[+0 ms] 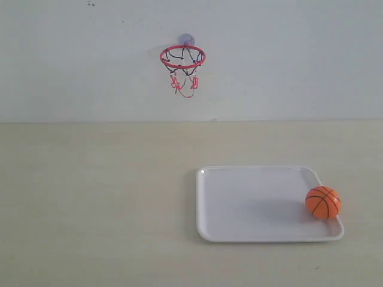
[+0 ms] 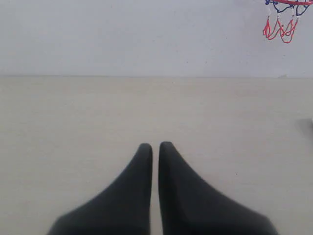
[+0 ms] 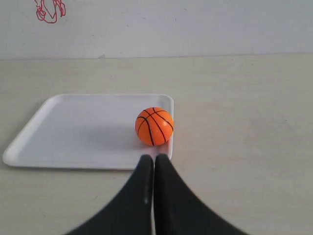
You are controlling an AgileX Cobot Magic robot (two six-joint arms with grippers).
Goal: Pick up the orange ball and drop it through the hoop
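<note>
The orange ball (image 1: 323, 202) (image 3: 154, 126) rests at the right edge of a white tray (image 1: 251, 203) (image 3: 78, 132), near its front right corner. The hoop (image 1: 182, 57) is stuck high on the back wall by a suction cup, its red ring level and the net hanging below. Only the net's lower strings (image 2: 280, 24) (image 3: 49, 11) show in the right wrist view. My right gripper (image 3: 154, 157) is shut with nothing in it, its tips well away from the ball. Over bare table, my left gripper (image 2: 155, 145) is shut and holds nothing. Neither arm shows in the exterior view.
The tray sits on a pale wooden table (image 1: 96, 197) that runs back to a plain white wall (image 1: 287, 60). The ball is the only thing on the tray.
</note>
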